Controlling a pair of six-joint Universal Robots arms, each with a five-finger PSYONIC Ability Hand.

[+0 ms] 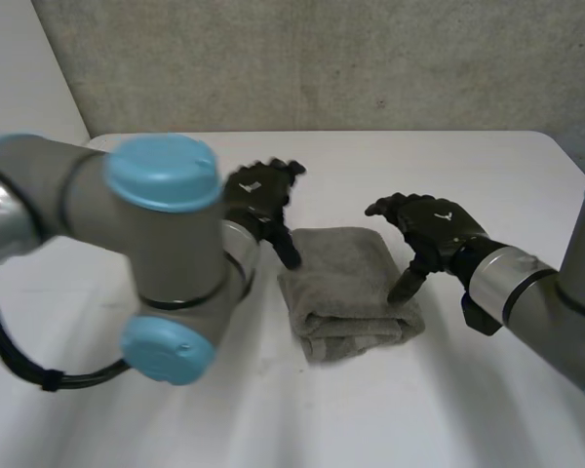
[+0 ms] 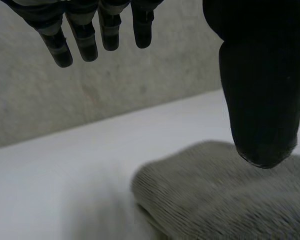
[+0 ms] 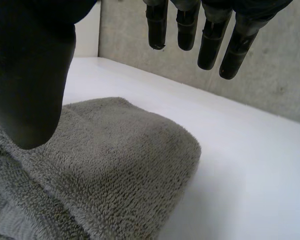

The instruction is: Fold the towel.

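Left robot hand (image 1: pixel 258 200) and right robot hand (image 1: pixel 434 224) flank the folded towel (image 1: pixel 346 283), splayed, seemingly gripping nothing.

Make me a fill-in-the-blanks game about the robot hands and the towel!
The folded towel is ___ in colour.
It lies on a ___ table.
The towel sits ___ the left hand and the right hand.
Both hands have straight fingers, so they are ___, gripping nothing.
Missing words: grey, white, between, open.

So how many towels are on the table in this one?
1. A folded grey towel lies on the white table between the left robot hand and the right robot hand. The left arm hides some tabletop.
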